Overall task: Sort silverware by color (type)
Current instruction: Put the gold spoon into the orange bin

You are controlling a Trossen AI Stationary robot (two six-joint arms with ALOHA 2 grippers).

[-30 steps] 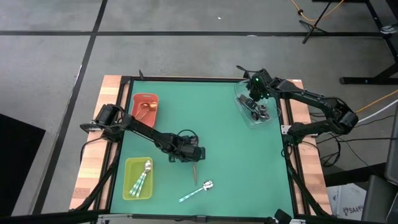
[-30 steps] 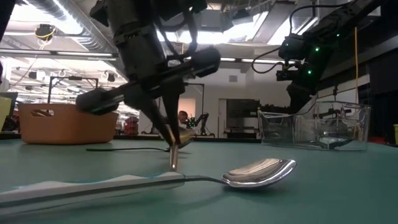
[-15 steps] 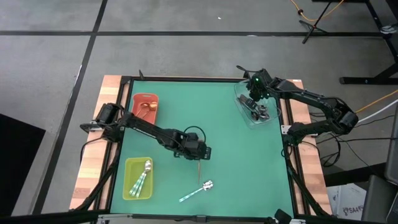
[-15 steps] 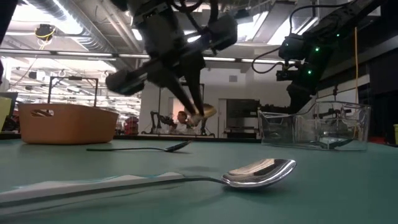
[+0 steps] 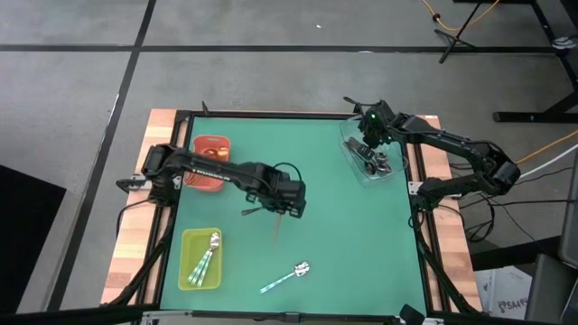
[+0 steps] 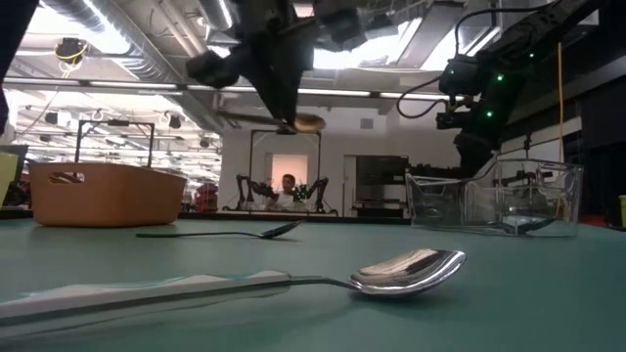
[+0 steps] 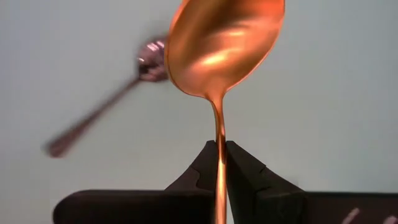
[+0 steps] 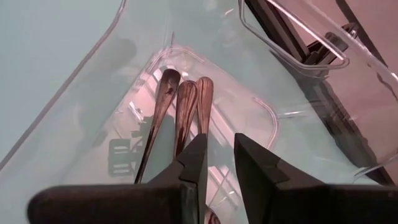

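- Copper spoon (image 7: 219, 59): clamped by its thin handle between the fingers of the left gripper (image 7: 217, 163), bowl pointing away from the wrist; it hangs well above the green mat (image 5: 334, 235), near mid-table.
- Step in hand (a judgement): carrying this spoon to the red tray (image 5: 209, 155), which already holds copper pieces. To do it well, the grip should stay firm on the narrow handle, the spoon should pass above the tray's near wall, and release should come only once the bowl is over the tray floor, so that it neither tips out nor rebounds.
- Dark spoon (image 5: 262, 210): lies on the mat just beside the left gripper, on the side toward the red tray; it is unsorted.
- Mint-handled spoon (image 5: 286, 277): lies on the mat far from the red tray, near the yellow-green tray (image 5: 186, 262), which already holds its kind.
- Right gripper (image 8: 217, 160): hovers over the clear tray (image 5: 354, 162), across the table from the red tray, fingers slightly apart and empty; three dark spoons (image 8: 180, 112) lie inside.
- Surface: smooth green mat in a black frame on a wooden table.
- Room: a lit workshop with ceiling lights and ducts; a person sits far behind the table.
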